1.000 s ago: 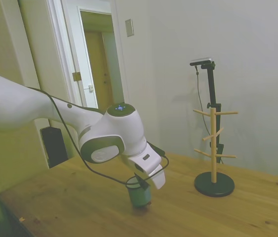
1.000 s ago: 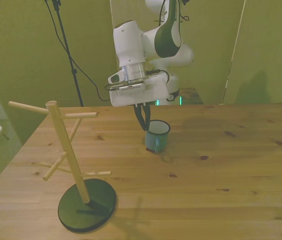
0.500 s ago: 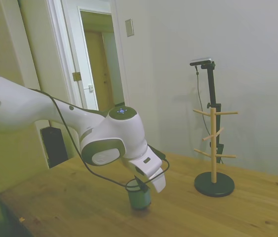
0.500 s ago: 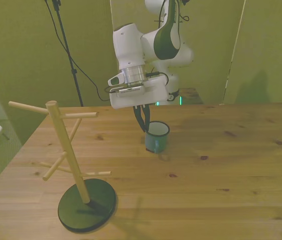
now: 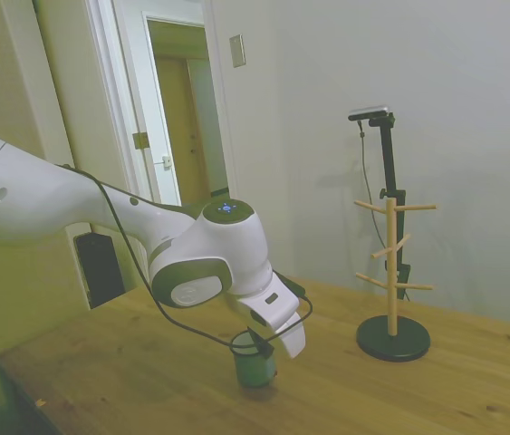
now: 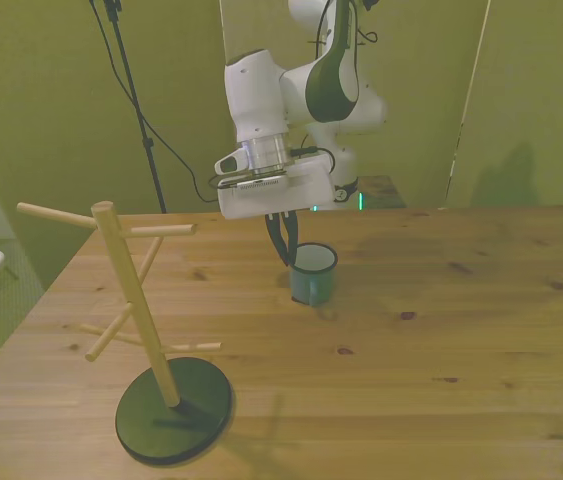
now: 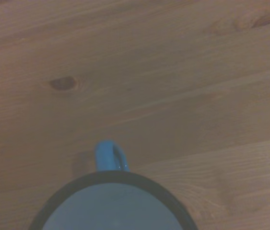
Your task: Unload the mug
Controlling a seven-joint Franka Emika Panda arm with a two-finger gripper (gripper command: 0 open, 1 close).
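On the table (image 6: 481, 330), the teal mug (image 6: 313, 279) (dark rim, pale inside) stands upright, fingers (image 6: 282, 243) clamping its rim.

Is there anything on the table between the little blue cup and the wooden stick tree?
Nothing. In the front view, only bare wooden table lies between the small teal enamel mug and the wooden peg rack on its round black base.

One mug (image 6: 314, 277) — one rack (image 6: 151, 335)
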